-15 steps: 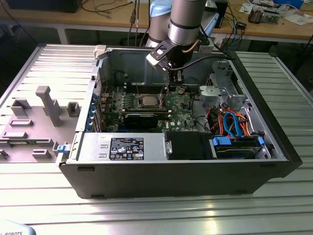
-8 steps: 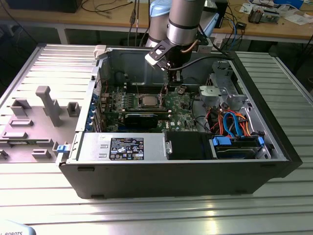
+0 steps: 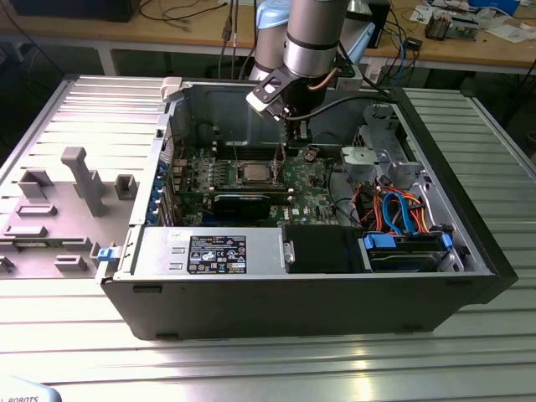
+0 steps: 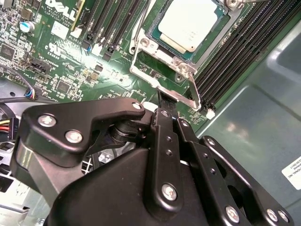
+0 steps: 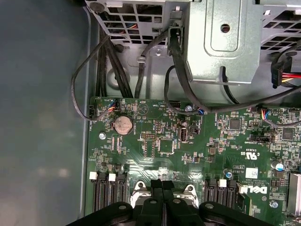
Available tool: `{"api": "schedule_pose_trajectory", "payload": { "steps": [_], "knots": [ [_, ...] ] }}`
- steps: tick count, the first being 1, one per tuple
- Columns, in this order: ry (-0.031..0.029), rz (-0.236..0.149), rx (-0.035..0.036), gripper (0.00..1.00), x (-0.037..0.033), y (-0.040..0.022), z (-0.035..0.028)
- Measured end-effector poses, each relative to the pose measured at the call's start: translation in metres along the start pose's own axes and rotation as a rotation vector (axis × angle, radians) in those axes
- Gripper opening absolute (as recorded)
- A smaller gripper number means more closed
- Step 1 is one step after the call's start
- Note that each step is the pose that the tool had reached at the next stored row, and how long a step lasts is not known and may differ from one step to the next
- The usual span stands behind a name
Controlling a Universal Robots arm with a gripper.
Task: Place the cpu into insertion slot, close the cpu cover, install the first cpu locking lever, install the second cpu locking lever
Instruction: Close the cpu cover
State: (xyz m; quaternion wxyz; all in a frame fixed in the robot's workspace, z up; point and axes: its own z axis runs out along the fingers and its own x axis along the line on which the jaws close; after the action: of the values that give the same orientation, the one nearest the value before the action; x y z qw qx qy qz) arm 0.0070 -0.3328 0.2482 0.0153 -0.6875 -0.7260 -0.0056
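Note:
The cpu (image 3: pixel 254 173) (image 4: pixel 188 23) lies flat in the insertion slot (image 4: pixel 175 59) on the green motherboard, its silver-grey top showing. The cpu cover (image 4: pixel 146 77), a silvery frame with a square cut-out, stands swung up off the socket on the side nearest my gripper. In the exterior view my gripper (image 3: pixel 295 138) hangs inside the open computer case, just to that view's right of the socket. Its black fingers (image 5: pixel 156 188) are pressed together, and in the second wrist view the gripper (image 4: pixel 162 101) has its tips at the cover's raised edge. Whether they touch the edge is unclear.
The case walls surround the board. A power supply (image 3: pixel 209 251) and a black heatsink bar (image 3: pixel 241 201) sit on the near side. A drive cage (image 3: pixel 377 159) and coloured cables (image 3: pixel 402 213) fill the exterior view's right. Memory slots (image 4: pixel 235 52) flank the socket. A grey fixture plate (image 3: pixel 59 201) lies outside.

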Motion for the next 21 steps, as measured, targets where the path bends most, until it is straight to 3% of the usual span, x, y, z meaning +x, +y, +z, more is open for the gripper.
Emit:
{"api": "schedule_pose_trajectory", "payload": {
  "steps": [21],
  "knots": [
    [0.0,0.0,0.0,0.11,0.0005,-0.0098,0.0004]
  ]
}}
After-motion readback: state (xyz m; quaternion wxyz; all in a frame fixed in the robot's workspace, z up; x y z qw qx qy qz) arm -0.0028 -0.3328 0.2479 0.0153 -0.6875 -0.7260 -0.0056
